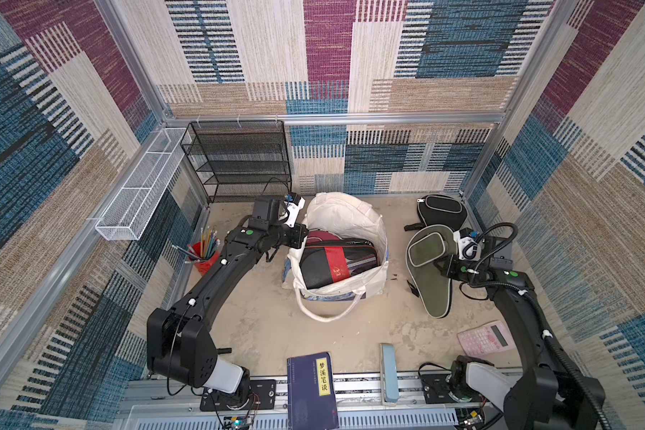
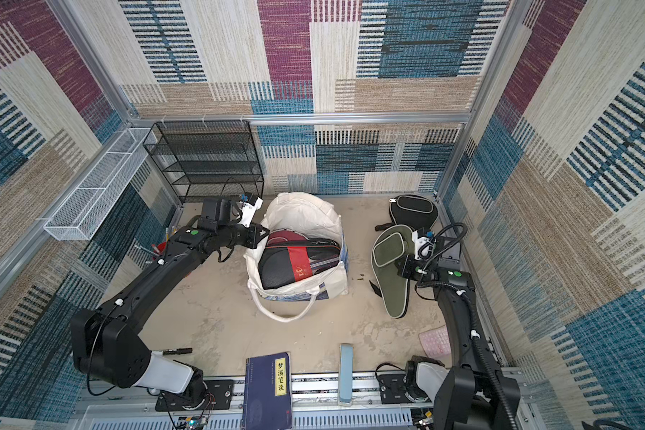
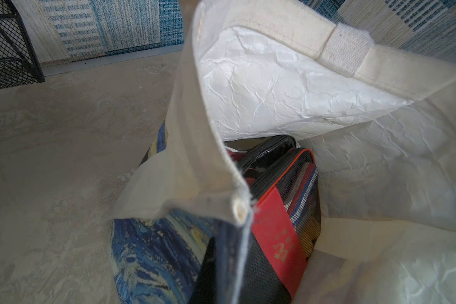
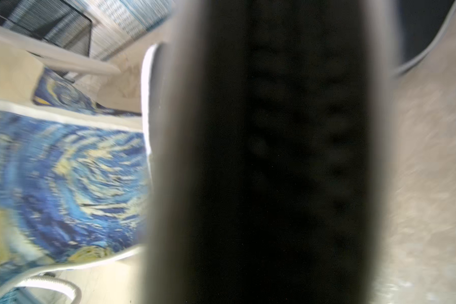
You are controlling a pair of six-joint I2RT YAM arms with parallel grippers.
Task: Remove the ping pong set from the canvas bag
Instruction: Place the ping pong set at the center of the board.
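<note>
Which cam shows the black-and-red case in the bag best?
Both top views: the black-and-red case shows nearly whole in the canvas bag. Left wrist shows it close, half hidden behind the bag's rim. Right wrist shows none of it.

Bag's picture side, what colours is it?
The canvas bag print swirls blue and yellow; right wrist view.

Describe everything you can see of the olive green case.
The olive green case is paddle-shaped fabric edged with pale piping, with a piped pocket on its round head and a black strap at its side. It is out of the bag, apart from it on the robot's right, head toward the black case behind. The right gripper has its jaws shut on its edge. Whether its narrow end touches the table is unclear.
</note>
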